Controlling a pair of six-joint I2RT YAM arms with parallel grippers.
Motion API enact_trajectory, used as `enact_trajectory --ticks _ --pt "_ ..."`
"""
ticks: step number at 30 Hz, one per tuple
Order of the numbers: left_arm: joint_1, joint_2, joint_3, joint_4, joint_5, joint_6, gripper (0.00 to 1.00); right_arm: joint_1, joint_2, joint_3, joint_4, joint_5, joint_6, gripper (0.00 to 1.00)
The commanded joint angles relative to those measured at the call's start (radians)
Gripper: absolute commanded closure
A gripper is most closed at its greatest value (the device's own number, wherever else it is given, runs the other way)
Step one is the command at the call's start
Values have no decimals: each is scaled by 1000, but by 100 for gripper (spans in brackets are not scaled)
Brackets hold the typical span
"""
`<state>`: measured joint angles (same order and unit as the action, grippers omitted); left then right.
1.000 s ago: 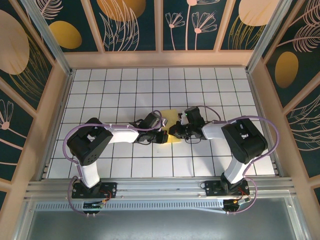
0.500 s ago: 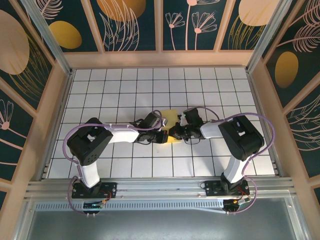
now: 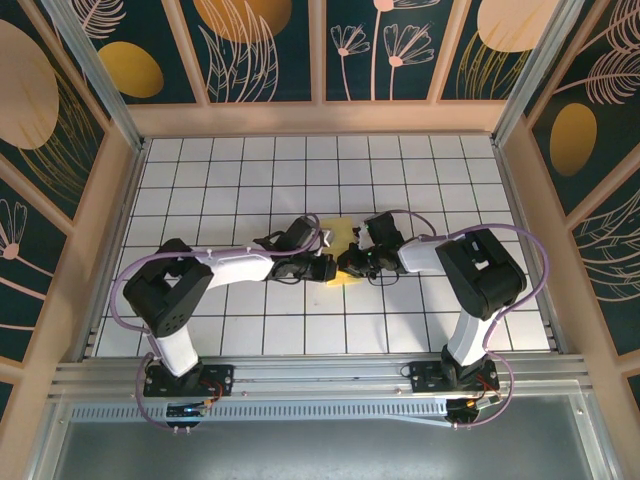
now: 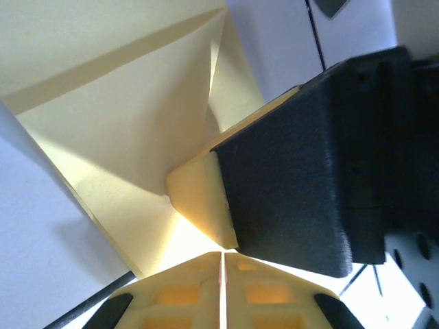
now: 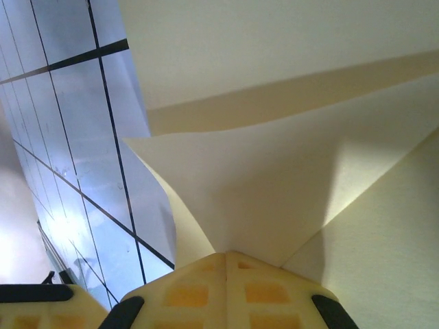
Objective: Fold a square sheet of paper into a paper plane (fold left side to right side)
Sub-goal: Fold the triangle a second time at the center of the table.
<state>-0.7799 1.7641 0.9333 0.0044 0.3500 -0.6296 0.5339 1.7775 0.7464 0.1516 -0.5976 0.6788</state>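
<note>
The white square-tiled tabletop point(image 3: 250, 180) with dark grid lines carries one item. A pale-yellow creased paper sheet point(image 3: 341, 236) rests between the left gripper point(image 3: 326, 270) and right gripper point(image 3: 352, 264), pinched by the right one.

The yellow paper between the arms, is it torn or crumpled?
No tear shows. The square sheet of paper is creased into layered flaps and bows where the right gripper pinches it, which fits folding in progress.
</note>
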Motion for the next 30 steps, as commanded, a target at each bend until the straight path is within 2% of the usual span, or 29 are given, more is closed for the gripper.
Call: enact_trajectory --ticks 1,5,10,30 --pt "18 -27 -25 67 77 -42 90 8 53 -13 -116 91 -33 100" --pt "17 -2 -33 92 135 -51 90 8 59 -10 -115 91 -34 100" --pt "17 22 -39 91 143 -46 90 8 62 -9 -113 90 -33 100" --pt "18 45 -99 95 63 -63 95 8 68 -10 -112 88 -35 100"
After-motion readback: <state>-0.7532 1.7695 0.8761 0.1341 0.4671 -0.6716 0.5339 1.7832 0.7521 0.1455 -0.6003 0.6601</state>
